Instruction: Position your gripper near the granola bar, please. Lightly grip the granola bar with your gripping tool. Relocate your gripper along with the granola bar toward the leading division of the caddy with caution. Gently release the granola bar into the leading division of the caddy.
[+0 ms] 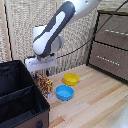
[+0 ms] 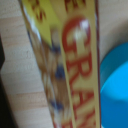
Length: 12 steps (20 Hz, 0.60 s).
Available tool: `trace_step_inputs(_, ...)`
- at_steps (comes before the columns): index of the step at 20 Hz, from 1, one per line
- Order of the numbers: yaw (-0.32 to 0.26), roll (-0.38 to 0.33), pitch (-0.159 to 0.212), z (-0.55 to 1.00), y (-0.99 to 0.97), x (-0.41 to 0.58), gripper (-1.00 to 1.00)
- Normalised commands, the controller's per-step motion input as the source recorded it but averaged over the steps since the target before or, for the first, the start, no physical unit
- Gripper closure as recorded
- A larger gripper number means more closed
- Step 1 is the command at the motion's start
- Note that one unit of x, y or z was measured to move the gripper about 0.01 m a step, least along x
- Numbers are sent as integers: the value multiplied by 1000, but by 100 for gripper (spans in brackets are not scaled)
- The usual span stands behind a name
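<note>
- Pale wooden tabletop point(image 1: 95, 100), backed by a woven screen and flanked by a brown drawer cabinet point(image 1: 112, 42), is being used as the setting.
- Open over the granola bar point(image 1: 45, 84), the gripper point(image 1: 42, 73) is being held above the table just beside the caddy point(image 1: 20, 95).
- Pickup is judged not yet done; carrying over the wall and releasing into the leading division point(image 1: 22, 106) are being left to do.
- Both caddy compartments are being shown with nothing visible inside.
- Nearby, a blue bowl point(image 1: 64, 92) and a yellow bowl point(image 1: 71, 78) are being seen with nothing in them.
</note>
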Motion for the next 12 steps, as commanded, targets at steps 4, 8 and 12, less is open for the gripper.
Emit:
trace_step_inputs(4,235,-38,36,-86,0,321,100)
trace_step_inputs(8,48,-21,37,-62,12,112,100)
trace_step_inputs(12,-6,-17,27,-72,94,5,100)
